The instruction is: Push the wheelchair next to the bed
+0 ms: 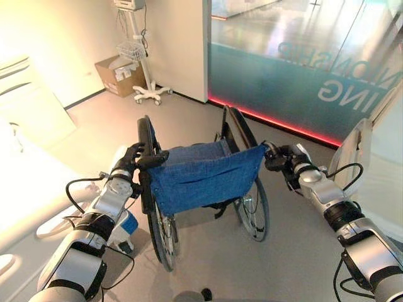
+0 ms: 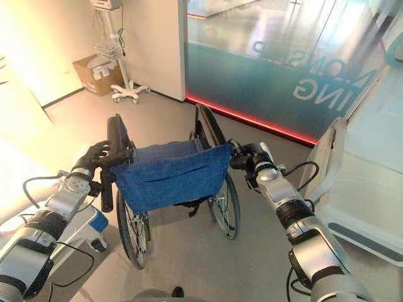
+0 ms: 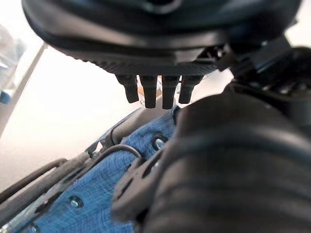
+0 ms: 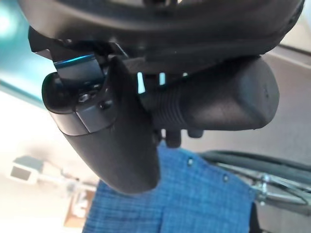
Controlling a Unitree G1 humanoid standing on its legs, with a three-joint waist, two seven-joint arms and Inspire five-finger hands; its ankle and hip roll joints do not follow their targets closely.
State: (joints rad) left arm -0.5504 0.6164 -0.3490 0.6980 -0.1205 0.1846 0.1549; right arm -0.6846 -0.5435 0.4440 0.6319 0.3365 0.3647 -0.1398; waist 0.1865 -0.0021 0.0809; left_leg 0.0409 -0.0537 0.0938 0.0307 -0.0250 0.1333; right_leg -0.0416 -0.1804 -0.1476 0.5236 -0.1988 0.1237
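- My left hand (image 1: 129, 157) is open at the wheelchair's left push handle (image 1: 153, 160), fingers not curled over the grip; the left wrist view shows the fingertips apart from it.
- My right hand (image 2: 247, 157) is clamped on the right push handle (image 4: 214, 104), thumb and fingers closed round the dark ribbed grip. I judge that holding both handles at once would let me steer as well as push.
- The wheelchair (image 1: 201, 179) stands on the grey floor directly ahead of me, its blue fabric backrest (image 2: 173, 173) facing me and its large wheels (image 1: 252, 207) on the ground.
- A bed (image 2: 371, 189) with a pale mattress lies to my right, its footboard (image 2: 327, 157) near my right forearm; the wheelchair is close to it but apart from it.
- Another pale bed surface (image 1: 25, 189) lies to my left.
- Further off stand a wheeled equipment stand (image 1: 141, 56), a cardboard box (image 1: 116, 75) and a glass partition (image 1: 302, 56).
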